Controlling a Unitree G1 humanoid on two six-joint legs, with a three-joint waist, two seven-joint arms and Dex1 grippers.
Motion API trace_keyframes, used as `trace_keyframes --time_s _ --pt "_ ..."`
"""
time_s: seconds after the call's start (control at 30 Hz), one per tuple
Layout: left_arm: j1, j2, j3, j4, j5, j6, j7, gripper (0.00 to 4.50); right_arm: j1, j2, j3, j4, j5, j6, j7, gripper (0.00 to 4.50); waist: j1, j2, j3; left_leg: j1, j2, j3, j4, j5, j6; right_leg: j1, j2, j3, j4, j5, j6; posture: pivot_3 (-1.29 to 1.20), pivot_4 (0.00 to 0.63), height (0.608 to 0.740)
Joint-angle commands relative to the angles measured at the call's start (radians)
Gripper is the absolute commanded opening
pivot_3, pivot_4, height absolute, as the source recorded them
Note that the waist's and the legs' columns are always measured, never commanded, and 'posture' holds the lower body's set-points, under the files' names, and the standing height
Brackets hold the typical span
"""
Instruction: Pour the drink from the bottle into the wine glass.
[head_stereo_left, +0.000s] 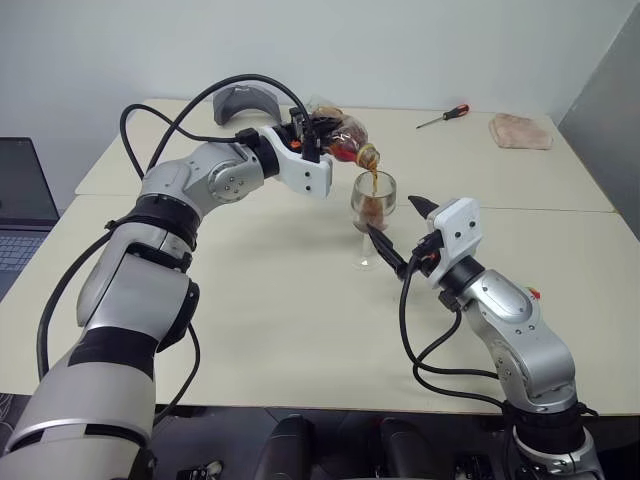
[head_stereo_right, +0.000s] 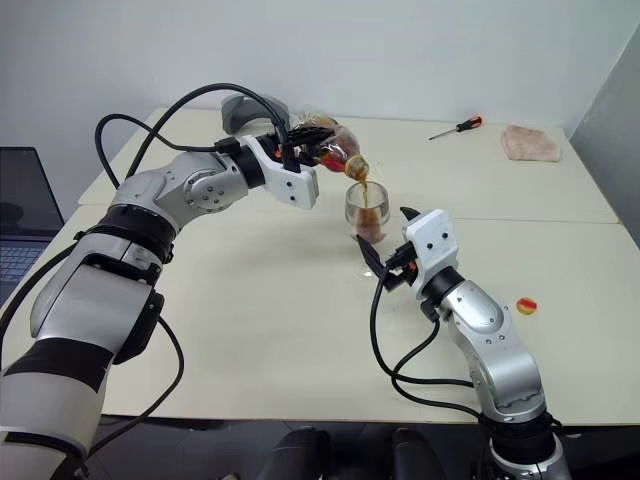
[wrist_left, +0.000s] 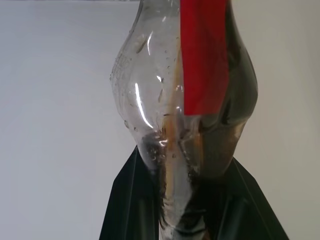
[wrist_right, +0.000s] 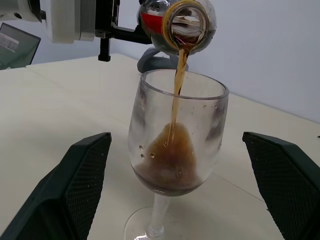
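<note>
The left gripper (head_stereo_left: 322, 138) has its fingers clamped on the body of the bottle (head_stereo_left: 345, 138), which lies tipped nearly level with its open mouth just above the rim of the wine glass (wrist_right: 172, 145). A thin stream of the drink (wrist_right: 176, 107) falls from the mouth into the bowl, where dark liquid and foam already cover the bottom. The right gripper (wrist_right: 175, 200) waits with its fingers spread wide, one on each side of the glass and apart from it, so the glass stands free on the table (head_stereo_left: 250, 320) between them. To pour well, the bottle's mouth should stay over the middle of the bowl and the tilt should grow only slowly, since a sudden gulp could splash or foam over the rim. Little liquid seems to remain near the fingers, so the pour looks nearly finished.
</note>
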Motion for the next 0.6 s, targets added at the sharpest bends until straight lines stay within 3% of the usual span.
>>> trace_keyframes --time_s 0.03,0.6 --pt "-0.047 0.022 0.012 -0.008 -0.008 -0.005 0.029 0.74 -0.004 0.003 -0.006 -0.029 0.006 -0.01 0.0 4.5 0.0 0.0 0.0 0.0 0.0 0.0 0.0 0.0 0.0 0.0 0.0 0.0 0.0 0.0 0.0 0.0 0.15 0.74" --pt "-0.059 0.026 -0.002 -0.001 0.007 -0.009 0.044 0.74 -0.001 0.003 -0.004 -0.031 0.006 -0.007 0.001 4.5 0.0 0.0 0.0 0.0 0.0 0.0 0.0 0.0 0.0 0.0 0.0 0.0 0.0 0.0 0.0 0.0 0.15 0.74"
